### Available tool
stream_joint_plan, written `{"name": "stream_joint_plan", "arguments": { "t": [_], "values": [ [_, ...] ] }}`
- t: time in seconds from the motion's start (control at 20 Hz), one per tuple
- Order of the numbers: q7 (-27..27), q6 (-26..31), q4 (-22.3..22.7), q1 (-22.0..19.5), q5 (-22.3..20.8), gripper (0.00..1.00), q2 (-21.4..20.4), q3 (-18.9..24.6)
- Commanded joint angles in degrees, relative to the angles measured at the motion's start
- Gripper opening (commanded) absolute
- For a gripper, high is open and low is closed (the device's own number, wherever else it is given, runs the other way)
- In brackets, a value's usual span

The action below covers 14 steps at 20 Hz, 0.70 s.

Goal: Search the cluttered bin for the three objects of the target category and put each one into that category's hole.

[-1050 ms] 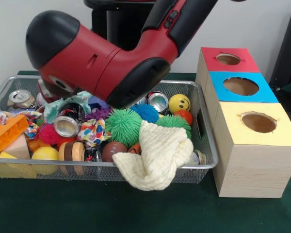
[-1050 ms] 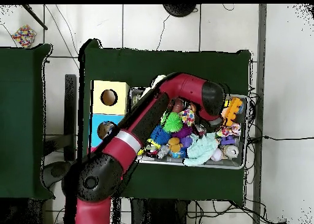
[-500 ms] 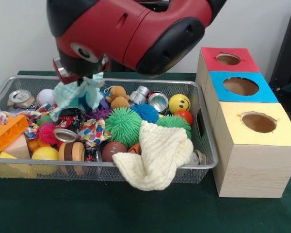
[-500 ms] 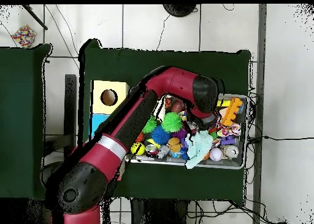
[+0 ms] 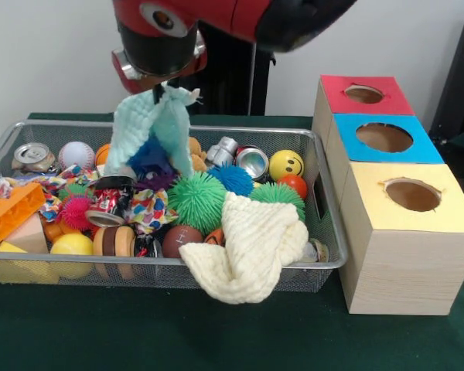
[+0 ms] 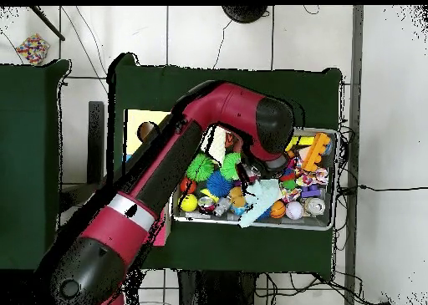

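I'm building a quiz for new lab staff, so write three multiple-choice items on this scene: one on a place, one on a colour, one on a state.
1. Where does the cream knitted cloth lie?
A. draped over the bin's near rim
B. on the red box
C. under the table

2. What colour tops the box nearest the camera?
A. red
B. blue
C. yellow

3. What is the end effector doing?
A. holding nothing
B. holding up a pale green cloth
C. gripping a can

Answers:
1 A, the cream knitted cloth hangs over the bin.
2 C, the yellow box is nearest.
3 B, the pale green cloth dangles from the end effector.
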Motion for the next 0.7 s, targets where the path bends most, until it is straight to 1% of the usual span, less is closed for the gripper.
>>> {"name": "stream_joint_plan", "arguments": {
  "t": [0.05, 0.4, 0.6, 0.7],
  "values": [
    [13.8, -3.2, 0.8, 0.3, 9.7, 0.0, -7.3, 6.5],
    [13.3, 1.2, 2.0, 0.6, 15.7, 0.0, -9.6, 7.9],
    [13.5, 1.9, 2.5, 0.6, 18.7, 0.0, -11.6, 8.0],
    [13.7, 1.4, 2.8, 0.8, 19.2, 0.0, -12.2, 7.4]
  ]
}}
